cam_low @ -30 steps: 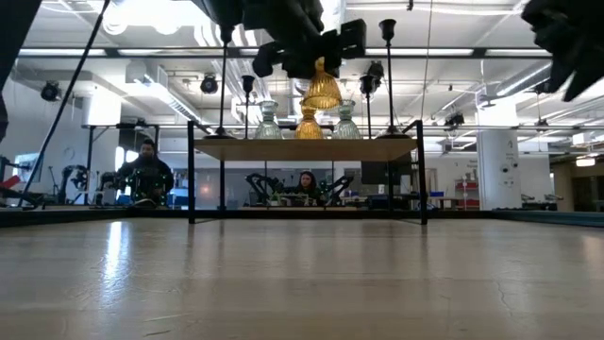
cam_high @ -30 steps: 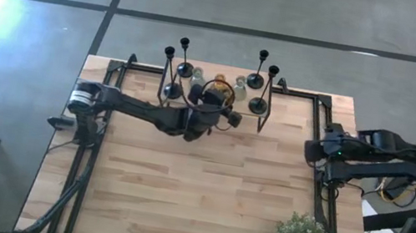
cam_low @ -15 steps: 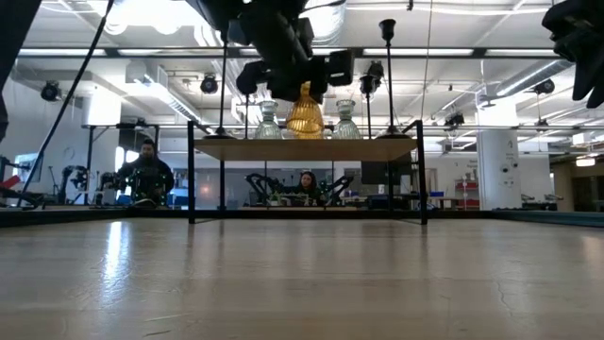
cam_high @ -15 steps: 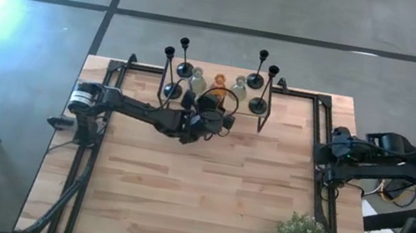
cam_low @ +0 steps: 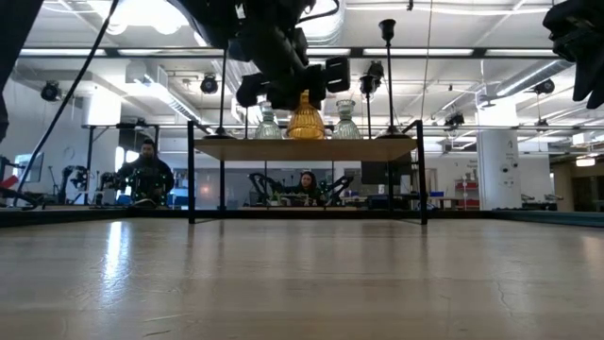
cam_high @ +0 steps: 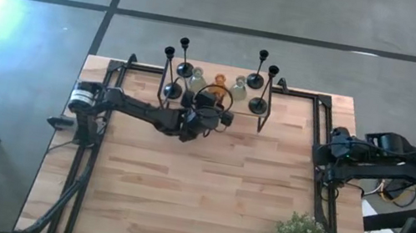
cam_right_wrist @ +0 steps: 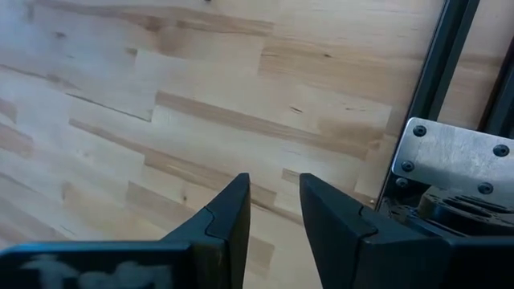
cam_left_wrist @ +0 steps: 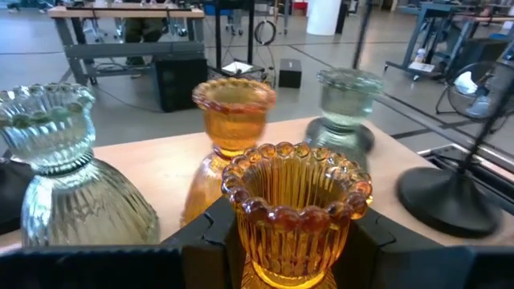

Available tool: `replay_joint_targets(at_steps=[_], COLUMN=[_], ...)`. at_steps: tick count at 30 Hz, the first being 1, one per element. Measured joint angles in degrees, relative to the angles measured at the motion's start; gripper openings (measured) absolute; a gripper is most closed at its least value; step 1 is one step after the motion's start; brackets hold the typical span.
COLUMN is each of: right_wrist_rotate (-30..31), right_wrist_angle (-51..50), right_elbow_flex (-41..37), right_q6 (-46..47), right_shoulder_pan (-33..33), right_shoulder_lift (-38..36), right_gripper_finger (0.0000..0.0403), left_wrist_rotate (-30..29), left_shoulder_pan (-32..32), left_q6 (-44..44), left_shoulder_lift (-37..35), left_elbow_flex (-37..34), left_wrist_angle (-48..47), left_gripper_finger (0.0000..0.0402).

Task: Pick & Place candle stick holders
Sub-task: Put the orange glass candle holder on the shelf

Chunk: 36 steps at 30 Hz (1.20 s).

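The left hand (cam_left_wrist: 293, 241) is gripping an amber holder (cam_left_wrist: 294, 210) beside the shelf's (cam_low: 307, 148) other glass holders, risking a knock if it's swinging wide.

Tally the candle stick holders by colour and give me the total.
Black thin-stemmed candle stick holders: 4
Pale-green ribbed glass holders: 2
Amber ribbed glass holders: 2
Total: 8

no text, label, brand, number or sign can be read anywhere in these views, neither on the table nor in the room behind it.
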Motion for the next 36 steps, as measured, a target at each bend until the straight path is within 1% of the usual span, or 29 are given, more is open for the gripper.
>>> replay_joint_targets(at_steps=[4, 8, 19, 27, 33, 36], right_wrist_rotate=[0.00, 0.01, 0.02, 0.04, 0.04, 0.04], right_wrist_angle=[-0.01, -0.01, -0.01, -0.01, -0.01, -0.01], right_elbow_flex=[0.00, 0.00, 0.00, 0.00, 0.00, 0.00], right_q6=[-0.02, -0.02, -0.02, -0.04, -0.46, -0.46], right_shoulder_pan=[0.00, 0.00, 0.00, 0.00, 0.00, -0.02], right_shoulder_lift=[0.00, 0.00, 0.02, 0.02, 0.02, 0.02], right_gripper_finger=[0.0097, 0.0093, 0.0102, 0.0089, 0.0094, 0.0100], left_wrist_rotate=[0.15, 2.11, 5.01, 5.56, 5.58, 5.80], left_shoulder_pan=[1.24, 2.22, 4.15, 4.66, 4.66, 4.66], left_q6=[0.04, 0.16, 0.67, 1.12, 5.56, 6.60], left_shoulder_lift=[0.00, 0.00, -0.02, -0.02, 2.57, 3.28], left_elbow_flex=[-0.32, -0.41, -0.47, -0.58, -0.58, -0.58], left_wrist_angle=[0.21, 0.76, 1.36, 1.36, 7.68, 9.38], left_gripper_finger=[0.0128, 0.0128, 0.0128, 0.0128, 0.0128, 0.0128])
